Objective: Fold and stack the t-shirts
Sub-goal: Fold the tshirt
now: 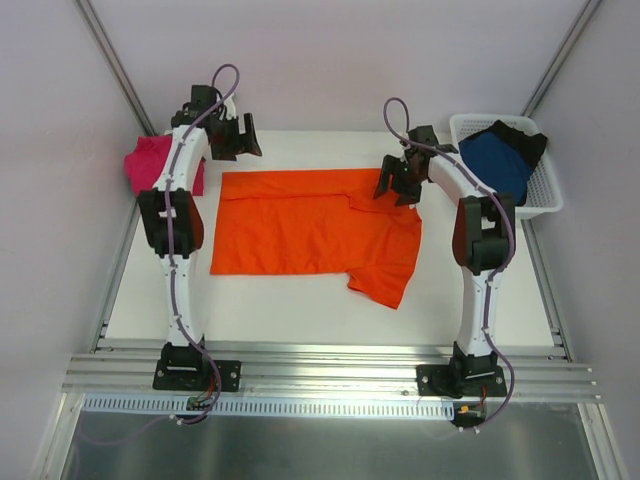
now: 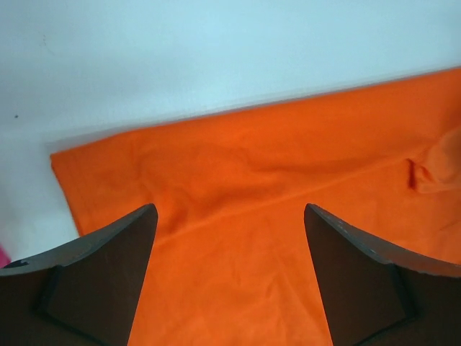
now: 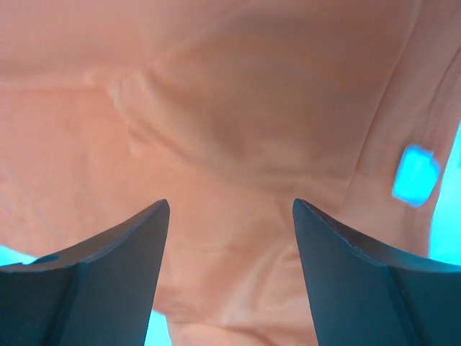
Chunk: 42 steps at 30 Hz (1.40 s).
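The orange t-shirt (image 1: pixel 300 225) lies flat in the middle of the table, its far side folded in and one sleeve hanging toward the front right. My left gripper (image 1: pixel 236 140) hovers open above the shirt's far left corner; its wrist view shows the orange cloth (image 2: pixel 274 187) under the open jaws. My right gripper (image 1: pixel 398 180) is open over the shirt's far right edge near the collar, with washed-out orange cloth (image 3: pixel 238 130) filling its view. The magenta-pink t-shirt (image 1: pixel 152 162) lies bunched at the far left. The dark blue t-shirt (image 1: pixel 497 160) and the black t-shirt (image 1: pixel 522 137) lie in the basket.
A white plastic mesh basket (image 1: pixel 545 195) stands at the far right of the table. The white table top (image 1: pixel 300 315) ends at an aluminium rail at the front, where both arm bases are bolted. Grey walls stand on all sides.
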Each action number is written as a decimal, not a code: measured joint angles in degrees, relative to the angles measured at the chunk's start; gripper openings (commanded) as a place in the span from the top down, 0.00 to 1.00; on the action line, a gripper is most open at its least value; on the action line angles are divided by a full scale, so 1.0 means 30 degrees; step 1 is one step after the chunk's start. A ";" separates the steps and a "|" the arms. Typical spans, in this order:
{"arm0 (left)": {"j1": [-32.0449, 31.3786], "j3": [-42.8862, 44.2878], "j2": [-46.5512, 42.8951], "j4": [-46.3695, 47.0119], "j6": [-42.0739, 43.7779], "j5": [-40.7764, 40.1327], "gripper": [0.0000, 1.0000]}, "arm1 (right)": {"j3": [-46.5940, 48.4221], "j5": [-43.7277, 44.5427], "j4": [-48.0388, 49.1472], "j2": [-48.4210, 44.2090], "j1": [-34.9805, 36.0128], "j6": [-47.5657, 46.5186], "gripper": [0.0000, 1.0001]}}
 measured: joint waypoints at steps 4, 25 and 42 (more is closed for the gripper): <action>-0.0488 -0.3388 -0.4473 0.0423 0.0415 -0.0503 0.18 | -0.1865 -0.0306 -0.0022 -0.1654 0.0197 0.0058 0.27; -0.1348 -1.1351 -0.3985 0.0058 0.0211 -0.1537 0.20 | -0.4736 -0.1137 -0.0007 -0.2018 0.0321 0.0801 0.26; -0.1341 -0.5683 -0.0452 0.0000 -0.0219 -0.1581 0.20 | -0.0299 -0.1064 0.0007 0.0954 0.0393 0.1173 0.26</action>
